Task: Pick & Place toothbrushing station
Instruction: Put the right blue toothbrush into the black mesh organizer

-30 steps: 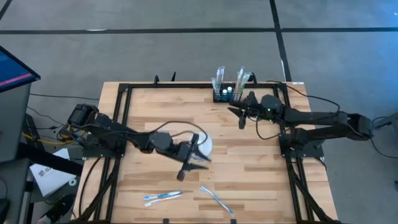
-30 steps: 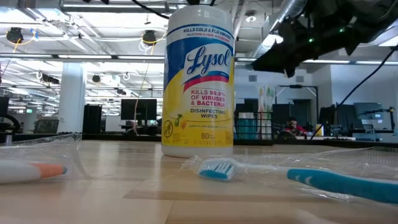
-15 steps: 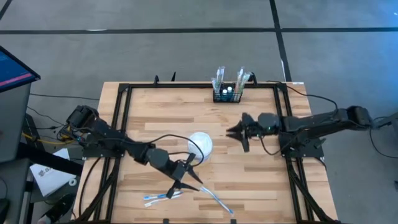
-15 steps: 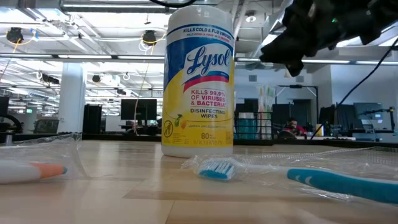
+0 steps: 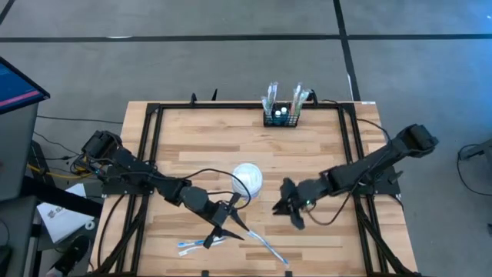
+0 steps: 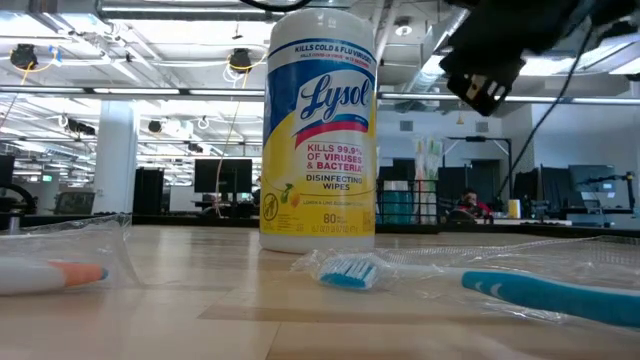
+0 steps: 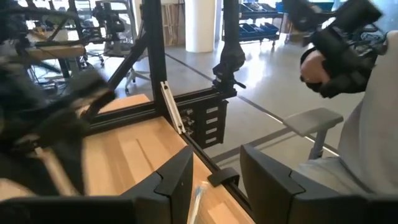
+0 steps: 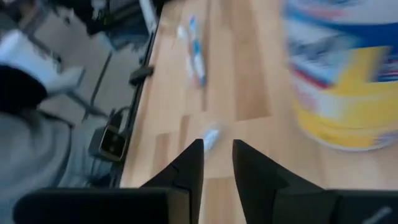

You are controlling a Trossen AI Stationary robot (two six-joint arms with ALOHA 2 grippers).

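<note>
1. Station: small black open-top rack with slotted compartments, upright at the far edge of the desk, near the middle of that edge. Wrapped brushes stand in it and rise above its rim. In the low view it shows far behind the tub, as thin dark bars.
2. Handling, as a judgement: likely light and stiff, a wire or mesh frame that will not give under the fingers. Top-heavy with its tall contents, so it may tip or shed brushes if tilted. Best hold looks to be across a short side wall or over the rim at a bare corner, clear of the brushes, and carried level.
3. Tub: round white-lidded wipes tub with a yellow base, at mid-desk, well apart from the station. Not the task's thing.
4. Loose toothbrushes: one blue-and-white in clear wrap at the near edge, another wrapped one just beside it. The low view shows a teal handle and a bristled head lying flat.
5. Left gripper: well up over the near edge, above the loose toothbrushes. Fingers stand apart with bare desk between them; nothing held.
6. Right gripper: near the tub, on its right side, well apart from the station. Fingers a narrow gap apart, with nothing between them.
7. Person: a sleeve and a bare hand holding a black device beyond the desk frame, clear of both arms.
</note>
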